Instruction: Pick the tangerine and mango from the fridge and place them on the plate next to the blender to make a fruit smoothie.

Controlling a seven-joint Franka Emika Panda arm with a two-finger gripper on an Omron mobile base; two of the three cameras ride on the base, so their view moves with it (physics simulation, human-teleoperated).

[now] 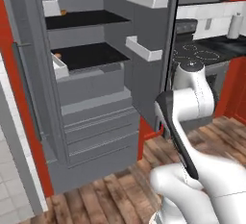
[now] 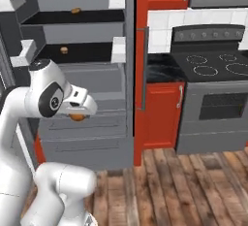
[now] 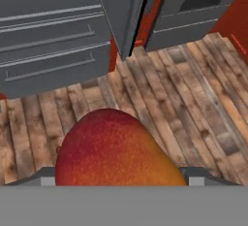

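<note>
My gripper point(image 3: 121, 179) is shut on the mango point(image 3: 114, 150), a reddish-orange fruit that sits large between the two fingertips in the hand view. From the right base camera the mango point(image 2: 76, 117) shows just under the hand, in front of the fridge's grey lower drawers. The fridge point(image 1: 91, 98) stands open, with black shelves. A small round orange tangerine point(image 2: 63, 50) lies on the lower shelf, also seen as the tangerine point(image 1: 57, 55) at that shelf's left end. The gripper is well below and in front of it.
A flatter orange item point(image 2: 75, 10) lies on the upper shelf. The open fridge door point(image 1: 144, 50) with white bins stands to the right of the shelves. A black stove point(image 2: 213, 65) and red cabinets point(image 2: 162, 113) are further right. Wooden floor point(image 3: 193, 99) lies below the hand.
</note>
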